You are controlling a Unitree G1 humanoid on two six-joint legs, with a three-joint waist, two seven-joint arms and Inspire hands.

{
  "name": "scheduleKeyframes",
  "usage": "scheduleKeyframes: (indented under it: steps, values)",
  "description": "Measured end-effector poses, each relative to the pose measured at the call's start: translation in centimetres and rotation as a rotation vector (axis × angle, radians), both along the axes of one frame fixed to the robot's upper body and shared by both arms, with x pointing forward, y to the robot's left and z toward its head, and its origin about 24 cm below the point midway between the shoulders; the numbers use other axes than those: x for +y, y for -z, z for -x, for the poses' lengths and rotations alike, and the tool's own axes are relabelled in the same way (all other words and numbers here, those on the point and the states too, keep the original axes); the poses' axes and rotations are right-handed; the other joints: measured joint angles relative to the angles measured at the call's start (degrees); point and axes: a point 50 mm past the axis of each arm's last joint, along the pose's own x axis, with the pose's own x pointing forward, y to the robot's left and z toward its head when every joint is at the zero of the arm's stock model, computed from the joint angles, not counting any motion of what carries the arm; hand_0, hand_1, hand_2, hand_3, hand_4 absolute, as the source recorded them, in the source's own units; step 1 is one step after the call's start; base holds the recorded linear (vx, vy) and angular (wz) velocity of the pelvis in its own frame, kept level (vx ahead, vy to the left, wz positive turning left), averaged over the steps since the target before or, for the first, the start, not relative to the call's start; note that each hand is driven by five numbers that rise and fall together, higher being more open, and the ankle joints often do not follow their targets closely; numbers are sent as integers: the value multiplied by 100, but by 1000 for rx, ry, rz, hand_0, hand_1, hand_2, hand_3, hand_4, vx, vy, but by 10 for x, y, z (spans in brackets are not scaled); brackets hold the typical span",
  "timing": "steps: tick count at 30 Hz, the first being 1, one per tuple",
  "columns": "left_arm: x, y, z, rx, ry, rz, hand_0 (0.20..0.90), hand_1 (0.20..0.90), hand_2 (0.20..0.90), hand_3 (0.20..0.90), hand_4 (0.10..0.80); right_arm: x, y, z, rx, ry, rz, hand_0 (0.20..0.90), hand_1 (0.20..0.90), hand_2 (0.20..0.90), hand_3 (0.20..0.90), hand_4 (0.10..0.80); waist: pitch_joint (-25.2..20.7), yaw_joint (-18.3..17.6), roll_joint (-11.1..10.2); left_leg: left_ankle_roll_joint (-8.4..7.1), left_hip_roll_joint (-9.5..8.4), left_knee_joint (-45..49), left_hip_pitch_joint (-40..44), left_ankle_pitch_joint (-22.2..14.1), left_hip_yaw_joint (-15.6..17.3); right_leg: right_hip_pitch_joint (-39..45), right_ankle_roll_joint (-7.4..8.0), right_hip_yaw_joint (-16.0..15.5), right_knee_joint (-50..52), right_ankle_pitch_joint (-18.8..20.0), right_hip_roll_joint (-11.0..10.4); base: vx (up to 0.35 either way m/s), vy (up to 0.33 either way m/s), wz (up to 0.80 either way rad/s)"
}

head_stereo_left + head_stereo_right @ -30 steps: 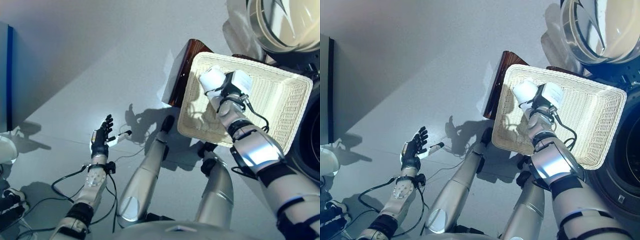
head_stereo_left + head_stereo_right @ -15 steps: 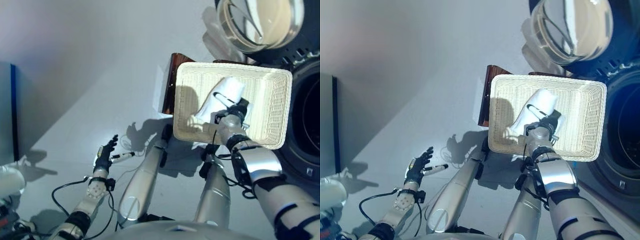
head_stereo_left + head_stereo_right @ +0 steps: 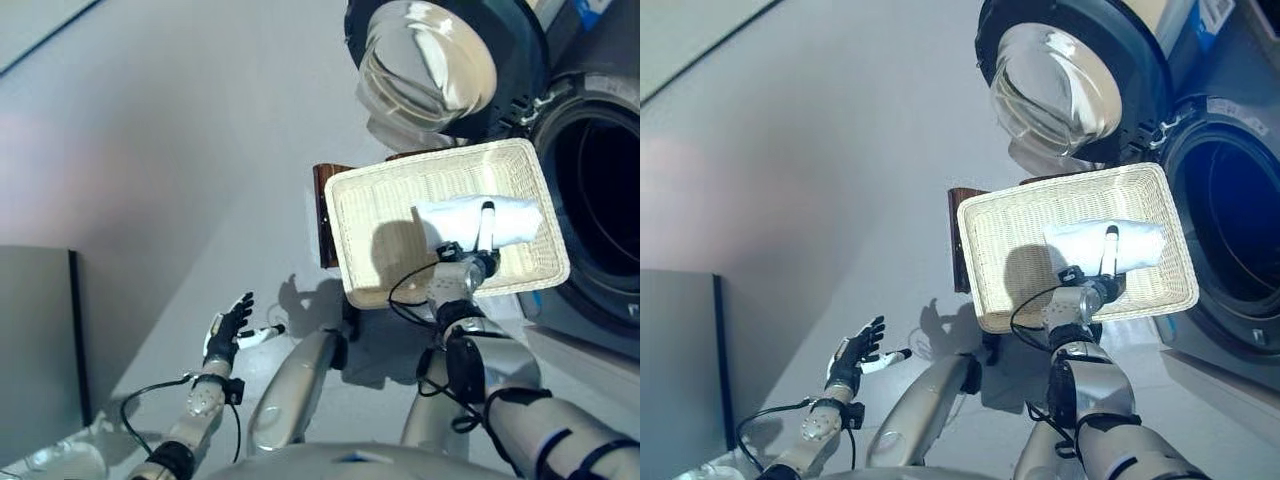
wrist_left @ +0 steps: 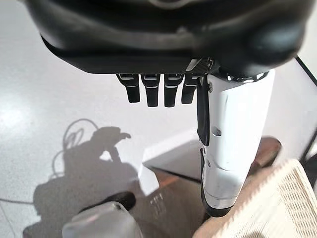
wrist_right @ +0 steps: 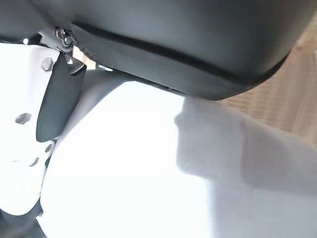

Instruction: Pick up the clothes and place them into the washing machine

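A white cloth (image 3: 455,218) hangs over the right half of a pale wicker basket (image 3: 345,240), which rests on a brown stand (image 3: 325,215). My right hand (image 3: 478,262) holds the cloth up. Its thumb lies across the cloth, and in the right wrist view the cloth (image 5: 148,173) is pressed tight against the palm. The washing machine's dark drum opening (image 3: 600,190) is just right of the basket, with its round glass door (image 3: 430,65) swung open above. My left hand (image 3: 228,328) hangs low at the left over the floor, fingers (image 4: 153,91) straight, holding nothing.
A grey panel (image 3: 35,350) stands at the lower left. The basket's right rim sits close to the machine's front. Pale floor stretches to the left of the stand.
The whole view has swung toward the washing machine, so the camera moved. My right hand has gripped the white cloth and lifted it. The left hand stays open.
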Motion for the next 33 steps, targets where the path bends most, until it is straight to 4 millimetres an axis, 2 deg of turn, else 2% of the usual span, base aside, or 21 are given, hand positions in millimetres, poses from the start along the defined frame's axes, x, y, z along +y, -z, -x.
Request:
scheduleKeyframes:
  steps: [6,10,14,18,19,20,22,23,26,29,33]
  values:
    - [-6,5,10,33,12,25,900,900,900,900,800,-15,-14,1,-65,128,-35,200,200,200,200,300,-47,6,64,14,-11,-153,97,9,140,-6,51,100,-105,10,-12,38,18,-10]
    - [-6,11,20,72,3,33,900,900,900,900,800,-39,-36,-1,-114,237,-55,200,200,200,200,300,-185,7,261,33,-17,-209,102,21,220,-51,84,158,-144,28,-34,18,-5,-8]
    - [-6,15,28,100,-10,41,900,900,900,900,800,-55,-72,-10,-186,300,-69,200,200,200,200,300,-247,24,472,65,-15,-310,127,47,320,-124,99,223,-161,75,-31,24,-4,-10]
    - [-4,20,36,131,-20,33,900,900,900,900,800,-73,-136,-18,-297,376,-30,200,200,200,200,300,-283,54,672,84,-60,-423,188,67,458,-240,126,454,-138,92,-28,6,13,-21]
    - [-4,19,36,126,-21,34,900,900,900,900,800,-80,-158,-17,-342,397,6,324,324,324,324,388,-287,78,697,83,-75,-466,189,71,497,-300,130,524,-146,95,-30,-9,-1,-17]
    - [-3,19,35,122,-24,35,900,900,900,900,800,-84,-177,-16,-387,411,32,900,900,900,900,800,-284,111,706,96,-86,-502,188,85,546,-357,147,583,-128,110,-31,-6,-10,-25]
    - [-3,18,35,112,-33,44,900,900,900,900,800,-95,-216,-11,-452,430,134,900,900,900,900,800,-285,164,716,104,-112,-529,186,90,608,-454,140,692,-97,123,-27,0,4,-22]
    - [-2,18,34,110,-43,49,900,900,900,900,800,-97,-225,-11,-460,426,135,900,900,900,900,800,-281,163,712,112,-125,-531,181,94,606,-496,138,723,-75,124,-24,-6,8,-21]
    - [-2,17,32,101,-82,82,900,900,900,900,800,-79,-222,-23,-419,363,165,900,900,900,900,800,-239,159,694,113,-132,-536,162,73,606,-660,118,937,20,137,52,-7,3,-26]
    - [-3,16,31,98,-105,104,900,900,900,900,800,-74,-222,-26,-421,339,177,900,900,900,900,800,-196,142,643,90,-112,-453,156,-10,593,-740,86,1038,111,109,123,-8,-10,-23]
    - [-9,17,31,101,-114,136,900,900,900,900,800,-68,-221,-30,-431,296,204,900,900,900,900,800,-149,7,587,61,-94,-476,146,-6,589,-787,117,1067,131,85,158,-3,-8,-5]
